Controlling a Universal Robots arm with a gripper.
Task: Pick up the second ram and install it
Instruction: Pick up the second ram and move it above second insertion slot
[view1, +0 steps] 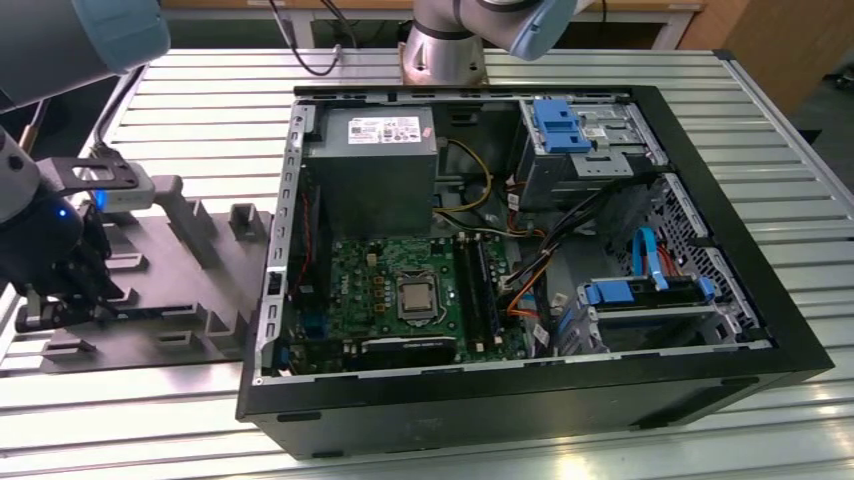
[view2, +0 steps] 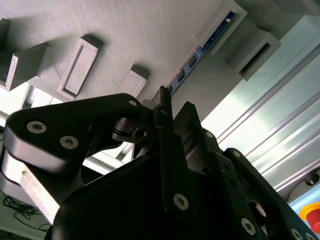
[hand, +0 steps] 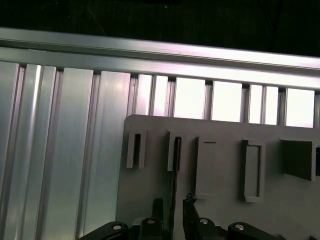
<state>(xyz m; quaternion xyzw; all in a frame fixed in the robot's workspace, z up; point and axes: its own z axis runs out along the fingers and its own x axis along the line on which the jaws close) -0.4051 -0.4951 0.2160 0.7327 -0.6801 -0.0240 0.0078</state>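
While jaws stand apart, gripper (hand: 172, 199) straddles second ram (hand: 176, 155) (edgewise).

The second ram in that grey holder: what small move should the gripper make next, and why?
Probably close on it. In the first wrist view the gripper straddles the second ram, which stands on edge in the grey holder, with a gap showing at each finger.
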